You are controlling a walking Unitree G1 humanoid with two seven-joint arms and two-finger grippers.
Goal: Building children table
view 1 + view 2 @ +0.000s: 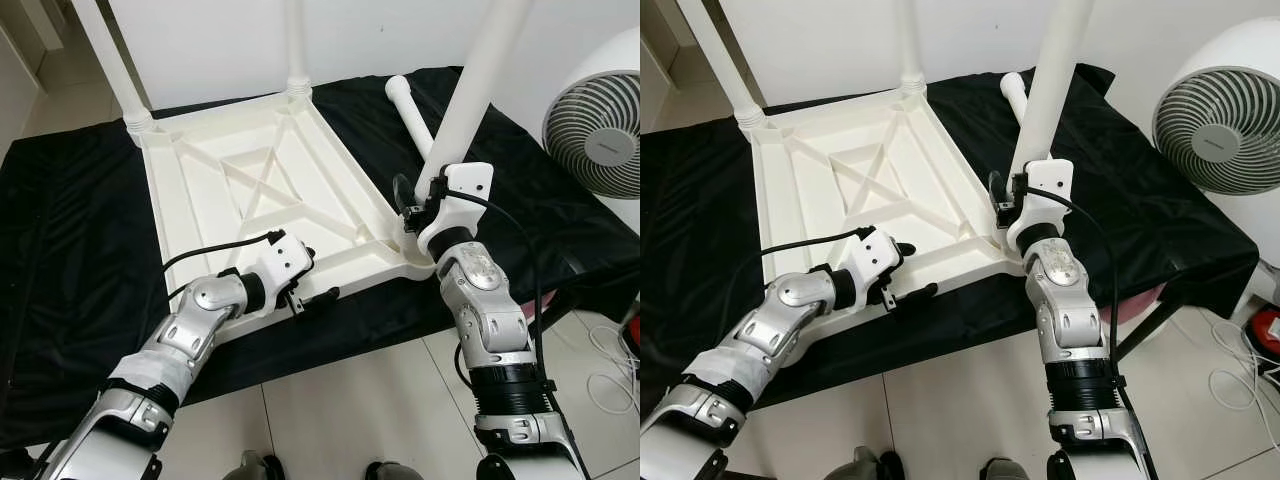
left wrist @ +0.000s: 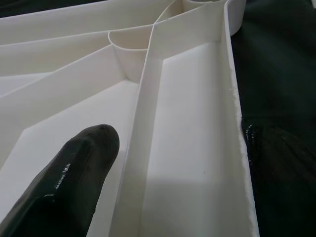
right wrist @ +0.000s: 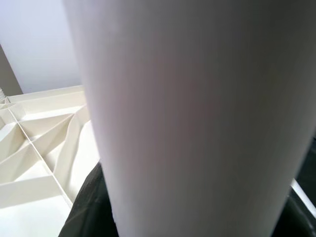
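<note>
Nearest to me, my left gripper (image 1: 312, 282) sits at the near edge of the upturned white tabletop (image 1: 262, 190), one black finger (image 2: 69, 173) lying inside the ribbed underside against a rib and the other outside the rim, so the fingers stand apart astride the tabletop's near rim. The tabletop lies upside down on a black cloth (image 1: 70, 240) that covers the surface, its long axis running from the near edge toward the far edge, ribs and a crossed brace facing up. At the tabletop's near right corner my right gripper (image 1: 418, 205) is wrapped round a white leg (image 1: 478, 70); I cannot tell from the pictures how tightly the fingers close, though the leg stands between them and in the right wrist view it looms close. That leg stands nearly upright, leaning a little to the right as it rises, its lower end at the corner socket. Farther off, two more legs stand upright at the far corners: one at the far left (image 1: 112, 60) and one at the far right (image 1: 295, 45). A loose leg (image 1: 410, 110) lies flat on the cloth beyond my right gripper, pointing toward the far edge. A white fan (image 1: 600, 115) stands off the surface's right edge.
</note>
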